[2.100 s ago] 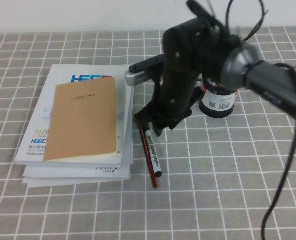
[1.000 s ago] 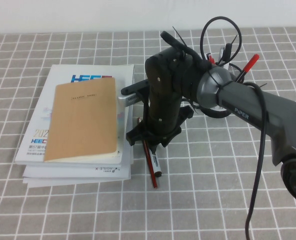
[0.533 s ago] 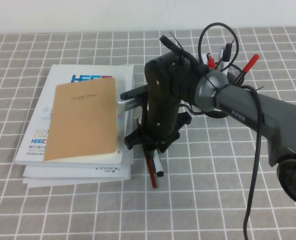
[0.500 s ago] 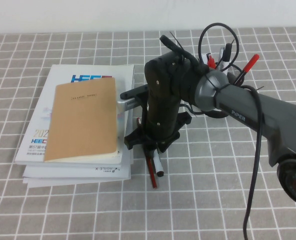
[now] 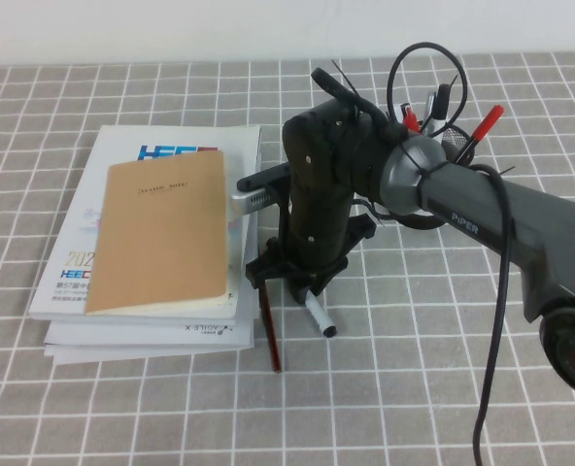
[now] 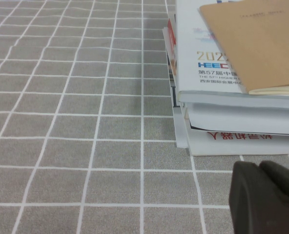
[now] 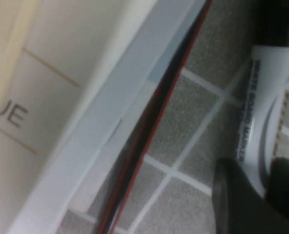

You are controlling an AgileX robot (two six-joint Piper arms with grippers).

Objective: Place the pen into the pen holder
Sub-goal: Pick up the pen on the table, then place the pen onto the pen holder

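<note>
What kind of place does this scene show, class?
Probably a desk or study workspace: a stack of books, a pen under the right gripper, and a pen holder on a checked tablecloth.

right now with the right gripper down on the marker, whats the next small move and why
Probably finish closing, then lift straight up a little. The right gripper sits low over the pen, whose barrel lies between its fingers in the right wrist view, next to the red pencil and the book stack. The pen holder stands behind the arm. The left gripper rests apart, near the books.
</note>
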